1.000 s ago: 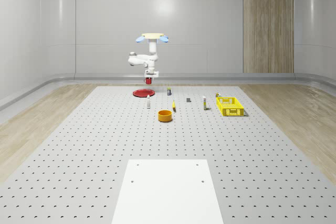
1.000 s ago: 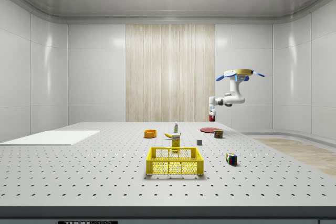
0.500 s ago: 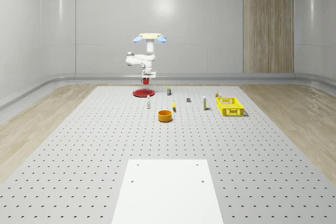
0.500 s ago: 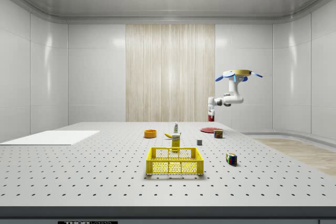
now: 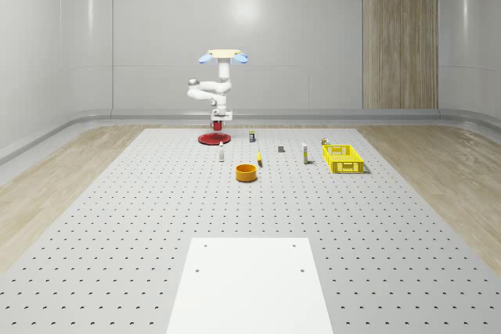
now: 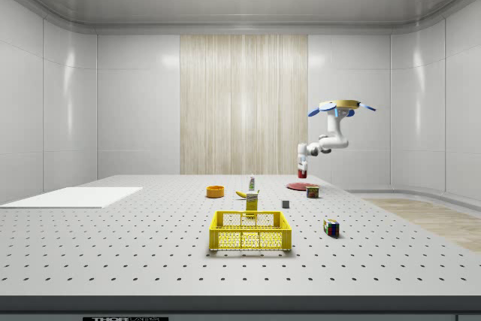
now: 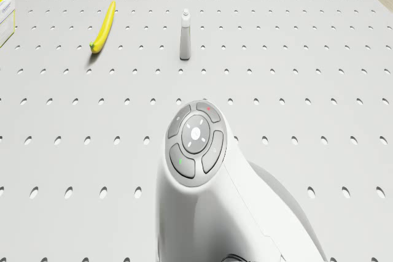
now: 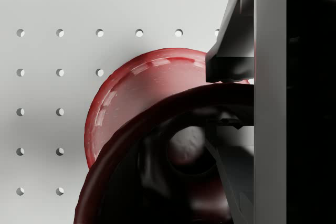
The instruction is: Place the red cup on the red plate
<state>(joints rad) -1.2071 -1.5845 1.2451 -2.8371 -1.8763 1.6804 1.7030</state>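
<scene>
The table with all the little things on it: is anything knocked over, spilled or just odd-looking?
Nothing stands out. The yellow basket, orange bowl, banana and small bottle sit apart, undisturbed, on the table. The drone hovers over the red plate, its gripper holding the red cup above the plate.

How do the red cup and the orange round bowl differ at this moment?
The red cup is held in the tool over the red plate, under the hovering drone; the orange round bowl rests on the perforated table. The cup looks narrower, the bowl wider. Both are open-topped.
</scene>
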